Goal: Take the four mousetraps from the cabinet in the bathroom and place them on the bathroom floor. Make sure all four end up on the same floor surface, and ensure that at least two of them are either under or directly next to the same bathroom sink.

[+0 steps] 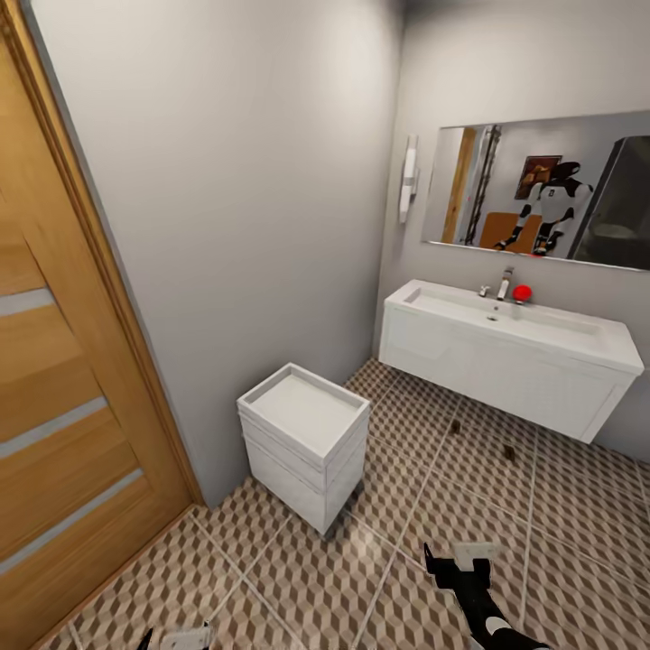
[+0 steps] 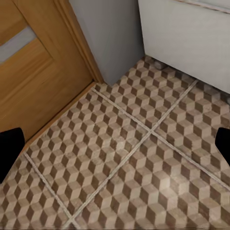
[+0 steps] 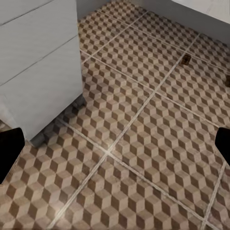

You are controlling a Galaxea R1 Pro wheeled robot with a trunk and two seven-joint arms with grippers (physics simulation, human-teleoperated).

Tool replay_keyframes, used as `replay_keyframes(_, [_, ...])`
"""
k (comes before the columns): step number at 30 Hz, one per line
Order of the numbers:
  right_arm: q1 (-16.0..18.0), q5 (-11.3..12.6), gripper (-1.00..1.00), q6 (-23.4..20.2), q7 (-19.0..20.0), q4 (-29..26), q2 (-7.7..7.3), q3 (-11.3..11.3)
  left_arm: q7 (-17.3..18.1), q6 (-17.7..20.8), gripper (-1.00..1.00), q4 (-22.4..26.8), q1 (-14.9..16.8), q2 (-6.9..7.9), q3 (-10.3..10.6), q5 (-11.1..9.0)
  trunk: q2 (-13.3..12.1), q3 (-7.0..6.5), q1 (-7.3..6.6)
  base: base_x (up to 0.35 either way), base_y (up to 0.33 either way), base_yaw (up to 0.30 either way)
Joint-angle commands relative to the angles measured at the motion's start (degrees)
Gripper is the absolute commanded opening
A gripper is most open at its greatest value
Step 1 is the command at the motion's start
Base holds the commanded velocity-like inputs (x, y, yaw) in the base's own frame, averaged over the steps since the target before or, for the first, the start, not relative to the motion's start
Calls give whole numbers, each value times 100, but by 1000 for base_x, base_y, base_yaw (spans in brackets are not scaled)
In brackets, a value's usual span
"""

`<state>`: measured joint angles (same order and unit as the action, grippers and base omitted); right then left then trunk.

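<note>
Two mousetraps (image 1: 456, 425) (image 1: 509, 452) lie on the bathroom floor (image 1: 397, 542) ahead of the right end effector (image 1: 458, 571), just in front of the white wall-hung sink (image 1: 506, 348); from the right wrist they show as small dark specks (image 3: 186, 59) (image 3: 228, 80) well beyond the fingertips. Right end effector spread wide, nothing between the black fingertips (image 3: 9, 148), only patterned tile below. Left end effector (image 1: 176, 639) low at the near edge of the head view, likewise released and empty, fingertips (image 2: 9, 146) wide over bare tile; wooden door (image 2: 38, 76) off to its outer side, small white drawer unit (image 1: 302, 442) ahead of it and between the two arms. No orange-brown cabinet directly in sight; an orange-brown shape shows in the mirror (image 1: 542, 190) beside the robot's reflection, too small to be sure. Judgement: two traps seem placed next to the sink, so the sink condition looks met; the step in hand is going back for the rest. To do it well: turn the base away without rolling over the placed traps, keep both arms tucked clear of the drawer unit and door, and keep both end effectors wide for a flat pinch on a thin trap
</note>
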<state>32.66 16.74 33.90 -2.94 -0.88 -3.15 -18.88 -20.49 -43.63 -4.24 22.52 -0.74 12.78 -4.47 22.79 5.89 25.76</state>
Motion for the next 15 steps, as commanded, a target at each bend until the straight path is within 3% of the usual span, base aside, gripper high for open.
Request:
replay_keyframes(1, [3, 22, 100, 11, -31, 0, -1, -51, -8, -31, 100, -24, 11, -5, 49, -45, 13, 13, 2, -155, 129, 253])
replay_keyframes(15, [3, 22, 100, 11, -31, 0, -1, -53, -8, -31, 100, -24, 7, -5, 49, -45, 13, 13, 2, -210, 187, 253])
